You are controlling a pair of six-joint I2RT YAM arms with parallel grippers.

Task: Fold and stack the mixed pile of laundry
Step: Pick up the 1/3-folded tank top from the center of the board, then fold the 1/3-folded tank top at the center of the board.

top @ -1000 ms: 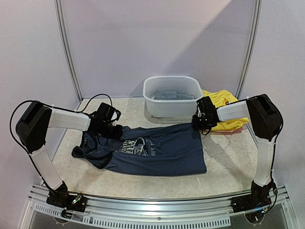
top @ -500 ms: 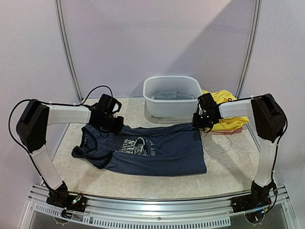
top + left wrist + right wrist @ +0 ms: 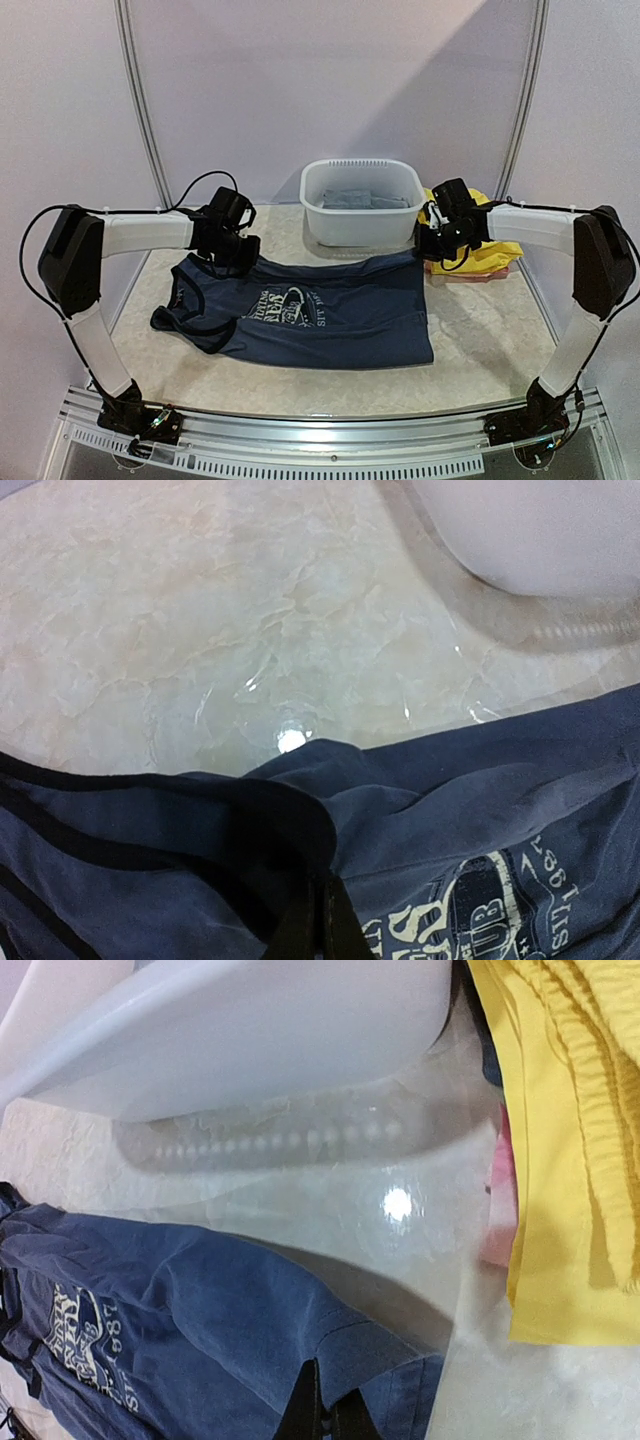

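The tank top (image 3: 320,310) lies nine to three o'clock.
Pinching it: left claw (image 3: 320,905) at underarm, right claw (image 3: 328,1390) at hem.

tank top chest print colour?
Off-white print on navy tank top; left wrist view shows it best.
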